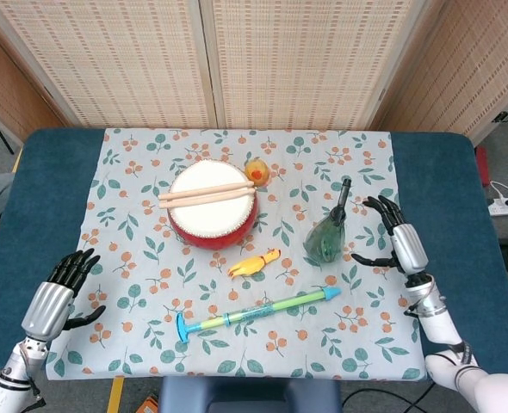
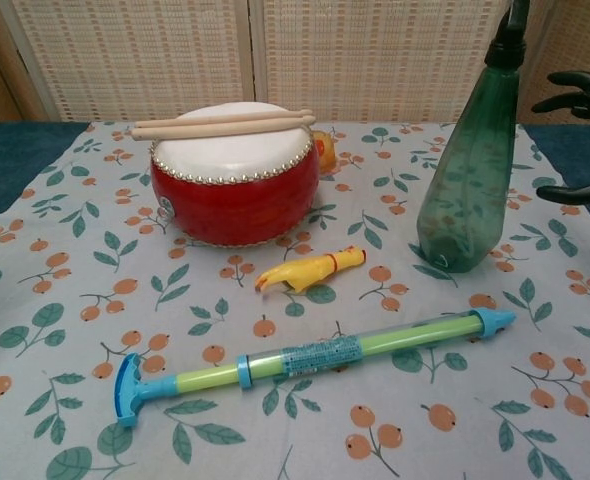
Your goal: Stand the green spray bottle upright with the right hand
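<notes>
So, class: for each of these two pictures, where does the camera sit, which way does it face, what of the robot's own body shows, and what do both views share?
Head view: sits high, looks steeply down on the table; shows the left hand and the right hand, each with its forearm.
Chest view: sits low at the table's near edge, looks slantwise down across it toward the woven screen; shows only fingers of the right hand.
Shared: the green spray bottle standing upright, the red drum, the yellow rubber chicken, the water squirter, the right hand.

table (image 1: 30, 181) | blue top | floral cloth (image 1: 133, 224) spread flat over its middle
</notes>
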`<state>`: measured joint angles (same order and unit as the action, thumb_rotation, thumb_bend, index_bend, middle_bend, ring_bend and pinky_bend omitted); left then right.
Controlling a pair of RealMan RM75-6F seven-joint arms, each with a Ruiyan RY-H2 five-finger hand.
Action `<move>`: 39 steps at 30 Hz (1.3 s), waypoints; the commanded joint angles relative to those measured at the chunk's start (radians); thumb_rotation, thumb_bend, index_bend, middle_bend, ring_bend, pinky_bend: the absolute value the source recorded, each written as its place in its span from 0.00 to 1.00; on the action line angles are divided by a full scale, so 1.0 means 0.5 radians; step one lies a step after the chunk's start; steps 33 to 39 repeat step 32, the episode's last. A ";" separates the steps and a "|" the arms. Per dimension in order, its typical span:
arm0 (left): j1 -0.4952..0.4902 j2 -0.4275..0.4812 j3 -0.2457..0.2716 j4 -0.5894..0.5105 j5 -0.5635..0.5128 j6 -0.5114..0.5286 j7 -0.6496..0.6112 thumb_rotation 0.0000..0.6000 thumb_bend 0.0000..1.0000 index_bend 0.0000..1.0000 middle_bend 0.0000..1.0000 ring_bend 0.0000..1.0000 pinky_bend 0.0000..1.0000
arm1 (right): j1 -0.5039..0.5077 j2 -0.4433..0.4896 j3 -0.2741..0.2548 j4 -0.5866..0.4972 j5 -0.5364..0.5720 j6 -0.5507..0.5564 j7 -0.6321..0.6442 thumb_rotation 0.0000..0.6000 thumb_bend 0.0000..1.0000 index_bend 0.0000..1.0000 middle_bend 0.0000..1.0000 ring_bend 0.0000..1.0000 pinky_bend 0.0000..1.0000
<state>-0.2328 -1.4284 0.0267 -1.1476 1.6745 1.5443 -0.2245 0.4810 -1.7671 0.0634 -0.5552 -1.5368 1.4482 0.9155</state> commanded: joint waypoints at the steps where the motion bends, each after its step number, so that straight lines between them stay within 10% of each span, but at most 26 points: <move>1: 0.002 0.002 0.000 0.003 -0.006 -0.003 -0.005 1.00 0.18 0.00 0.00 0.00 0.10 | -0.058 0.280 -0.081 -0.263 -0.059 -0.029 -0.262 1.00 0.00 0.00 0.12 0.00 0.02; 9: 0.006 0.026 0.017 -0.034 -0.023 -0.049 0.000 1.00 0.18 0.00 0.00 0.00 0.10 | -0.204 1.021 -0.172 -1.117 0.096 -0.300 -0.953 1.00 0.00 0.00 0.12 0.00 0.01; 15: 0.005 0.044 0.010 -0.060 -0.064 -0.100 0.026 1.00 0.18 0.00 0.00 0.00 0.10 | -0.273 1.225 -0.012 -1.583 0.652 -0.470 -1.883 1.00 0.00 0.00 0.11 0.00 0.00; 39: -0.019 0.127 -0.022 -0.169 -0.158 -0.233 0.099 1.00 0.18 0.00 0.00 0.00 0.10 | -0.267 1.189 0.139 -1.572 0.880 -0.576 -2.108 1.00 0.00 0.00 0.10 0.00 0.00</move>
